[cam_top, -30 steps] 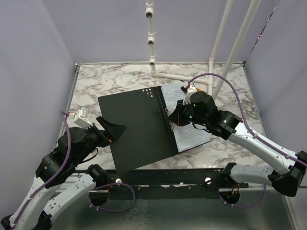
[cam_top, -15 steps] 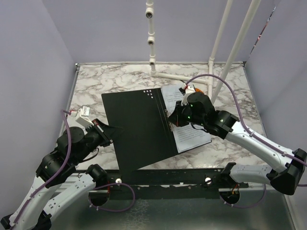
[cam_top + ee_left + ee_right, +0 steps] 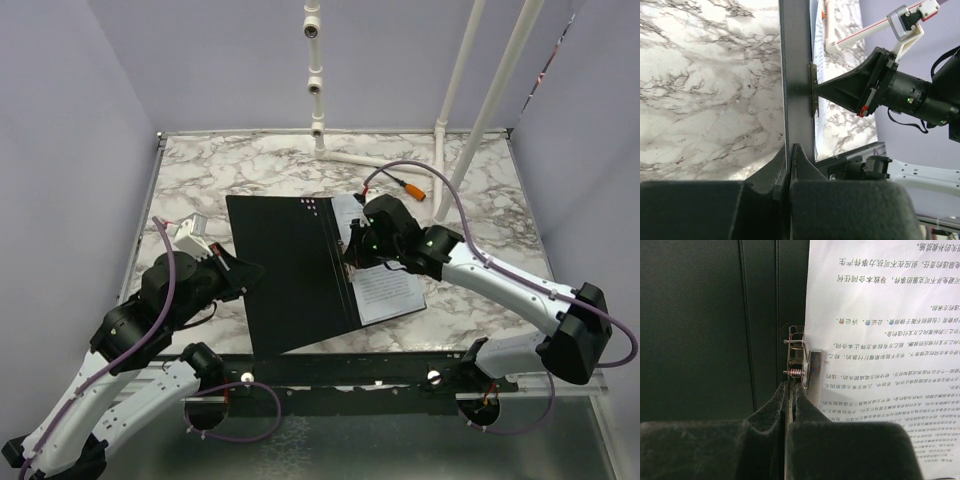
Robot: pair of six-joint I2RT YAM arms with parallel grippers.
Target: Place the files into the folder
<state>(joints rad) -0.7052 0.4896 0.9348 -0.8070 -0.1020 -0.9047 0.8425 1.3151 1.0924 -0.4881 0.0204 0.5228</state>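
Closing is judged in hand: the folder (image 3: pixel 295 275), open in the middle of the worktop (image 3: pixel 250 165) with the files (image 3: pixel 390 285) on its right half, is pinched at its left edge by the shut left gripper (image 3: pixel 250 272), the closed right gripper (image 3: pixel 350 250) set at the clip (image 3: pixel 799 362); the left half is next to be swung over.

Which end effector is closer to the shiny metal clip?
Right. The right end effector sits at the clip; the left end effector pinches the folder at its far edge.

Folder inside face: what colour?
Plain black across the folder. It shows best in the top external view.
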